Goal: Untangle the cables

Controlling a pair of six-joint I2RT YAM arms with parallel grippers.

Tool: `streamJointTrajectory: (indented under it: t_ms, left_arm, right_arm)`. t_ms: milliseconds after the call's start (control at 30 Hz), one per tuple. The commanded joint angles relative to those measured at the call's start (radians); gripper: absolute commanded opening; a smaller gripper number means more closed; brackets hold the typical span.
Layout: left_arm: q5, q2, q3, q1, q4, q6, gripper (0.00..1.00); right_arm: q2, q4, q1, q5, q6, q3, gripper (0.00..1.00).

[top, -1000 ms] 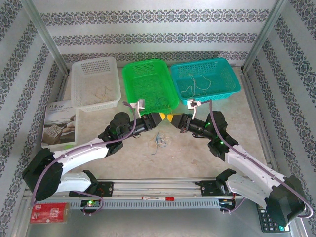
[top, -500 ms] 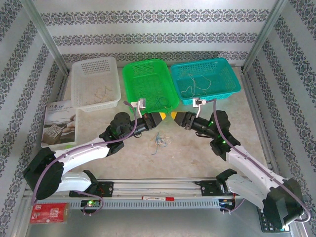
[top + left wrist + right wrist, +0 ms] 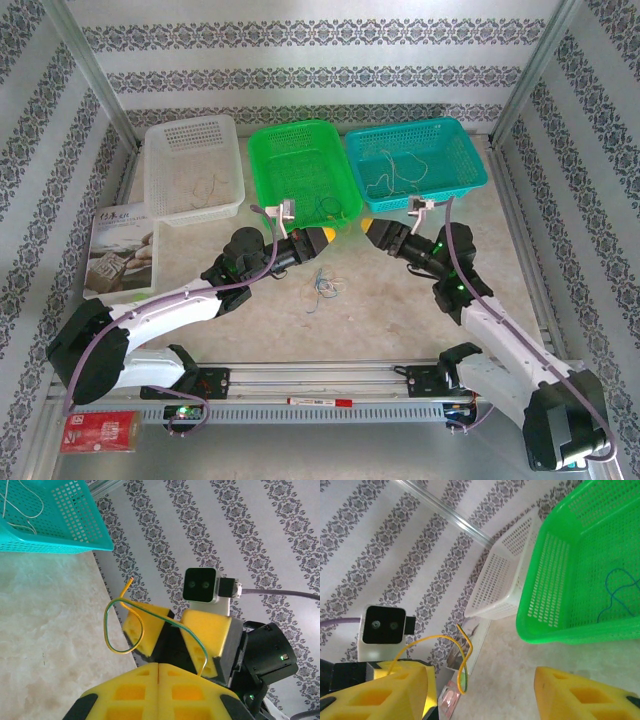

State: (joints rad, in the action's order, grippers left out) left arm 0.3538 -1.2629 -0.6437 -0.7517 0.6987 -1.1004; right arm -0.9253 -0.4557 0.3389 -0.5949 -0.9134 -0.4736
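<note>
The left gripper (image 3: 322, 238) hangs over the middle of the table (image 3: 385, 320) with its yellow fingers pressed flat together. A yellow-and-green cable (image 3: 105, 625) comes out from behind their tips, so it looks pinched there. From that point the cable rises in a green stretch and curls into a yellow loop, with a free yellow end pointing up toward the far edge. The right gripper (image 3: 372, 227) faces the left one from just beside it, a little closer to the far edge, with its fingers spread wide. In the left wrist view the green stretch crosses in front of those spread fingers, and I cannot tell whether it touches them. A small tangle of cables (image 3: 322, 285) lies loose on the table just on the near side of the left gripper, apart from both. Along the far edge stand three baskets. The white basket (image 3: 160, 150) toward the far left corner has tan cables (image 3: 207, 187). The green basket (image 3: 262, 165) has a blue cable (image 3: 325, 207). The teal basket (image 3: 470, 160) has whitish cables (image 3: 390, 175).
</note>
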Motion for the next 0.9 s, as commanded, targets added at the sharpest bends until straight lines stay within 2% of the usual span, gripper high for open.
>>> streamJointTrajectory:
  t_ms: [0,267,467,600,767,867]
  left_arm:
    - [-0.006,0.020,-0.031,-0.014,0.049,0.019,0.00]
    - [-0.004,0.023,-0.032,-0.015,0.051,0.018,0.00]
    - [-0.004,0.030,-0.027,-0.017,0.050,0.017,0.00]
    - [-0.004,0.036,-0.021,-0.018,0.050,0.018,0.00]
    - [-0.004,0.039,-0.017,-0.019,0.052,0.016,0.00]
    - [-0.010,0.046,-0.011,-0.018,0.053,0.016,0.00]
  right_arm:
    - [-0.030,-0.042,0.036,0.001,0.022,-0.027,0.58]
    - [-0.114,-0.067,0.115,0.024,0.046,-0.071,0.56]
    - [-0.157,-0.080,0.116,0.044,0.054,-0.087,0.52]
    - [-0.183,-0.095,0.095,0.041,0.048,-0.101,0.36]
    - [-0.200,-0.121,0.070,0.032,0.039,-0.106,0.01]
    - [-0.189,-0.119,0.035,0.054,0.039,-0.086,0.00]
